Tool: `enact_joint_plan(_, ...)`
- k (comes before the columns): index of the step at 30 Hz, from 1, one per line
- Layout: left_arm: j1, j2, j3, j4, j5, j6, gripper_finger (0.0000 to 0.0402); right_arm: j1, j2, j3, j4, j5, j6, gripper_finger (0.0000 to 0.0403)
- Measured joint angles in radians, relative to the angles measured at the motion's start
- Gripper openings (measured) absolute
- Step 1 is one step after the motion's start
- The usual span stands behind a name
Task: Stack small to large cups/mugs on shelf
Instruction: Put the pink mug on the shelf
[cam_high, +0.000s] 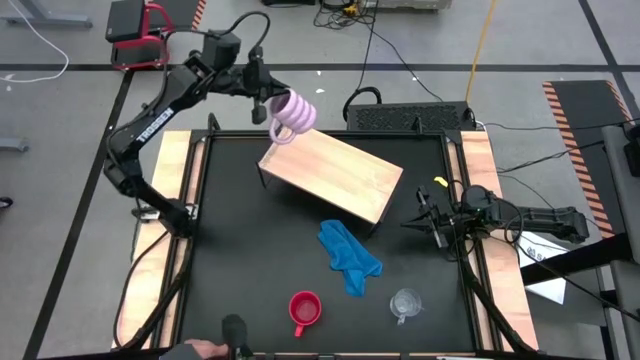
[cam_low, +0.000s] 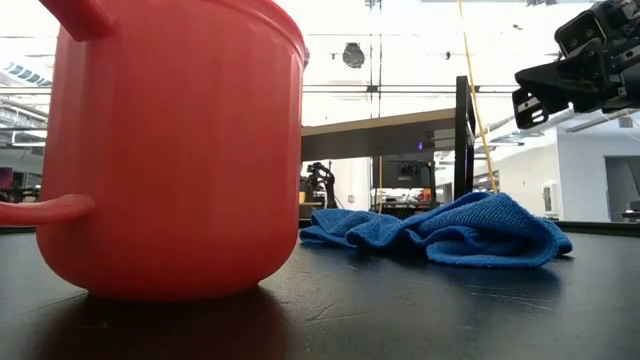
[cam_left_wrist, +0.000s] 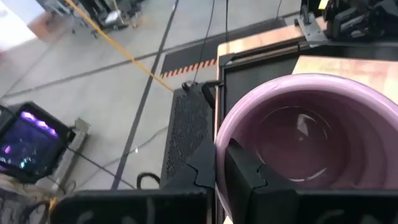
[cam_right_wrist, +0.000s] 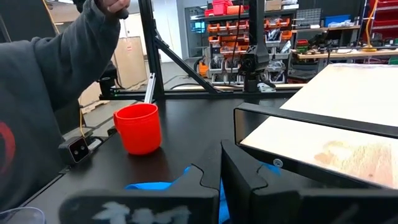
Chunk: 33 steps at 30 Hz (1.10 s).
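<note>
My left gripper (cam_high: 268, 105) holds the pale lilac-pink mug (cam_high: 292, 116) in the air over the far left corner of the shelf (cam_high: 332, 176), a light wooden board on short legs. The red mug (cam_high: 304, 310) and the clear cup (cam_high: 405, 303) stand upright on the black tabletop near its near edge. In the low view the red mug (cam_low: 170, 150) fills the left side. My right gripper (cam_high: 425, 216) hovers shut at the table's right side, beside the shelf's right end, and touches nothing. My left gripper has the lilac-pink mug by its rim (cam_left_wrist: 219, 134). One finger (cam_left_wrist: 249, 177) is inside the mug, the other (cam_left_wrist: 200, 169) outside its wall. The mug is lifted clear and tilted onto its side, its handle (cam_high: 281, 131) toward the shelf.
A crumpled blue cloth (cam_high: 349, 257) lies on the tabletop between the shelf and the two standing cups. A person's hand (cam_high: 203, 349) shows at the near edge, and a grey sleeve (cam_right_wrist: 50, 93) fills the left of the right wrist view. Wooden rails border the table's left and right sides.
</note>
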Motion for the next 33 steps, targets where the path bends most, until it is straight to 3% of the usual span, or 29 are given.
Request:
enact_joint_plan(6,-0.005,0.101,0.169,-0.13,-0.092,0.1,0.0012,0.0,0.0,0.0,0.0,0.003,-0.024,0.0)
enact_joint_plan(12,0.0,0.196,0.313,-0.284,-0.101,0.185,0.0012,0.0,0.0,0.0,0.0,0.004,-0.024,0.0)
enact_joint_plan(16,-0.022,0.228,0.324,-0.375,-0.11,0.27,0.0011,0.0,0.0,0.0,0.0,0.004,-0.024,0.0)
enact_joint_plan(21,-0.063,0.252,0.323,-0.436,-0.201,0.329,0.0011,0.0,0.0,0.0,0.0,0.004,-0.024,0.0)
enact_joint_plan(26,-0.092,0.26,0.323,-0.434,-0.256,0.339,0.0011,0.0,0.0,0.0,-0.001,0.004,-0.024,0.0)
enact_joint_plan(33,-0.12,0.26,0.323,-0.44,-0.256,0.315,0.0011,0.0,0.0,0.0,-0.001,0.004,-0.024,0.0)
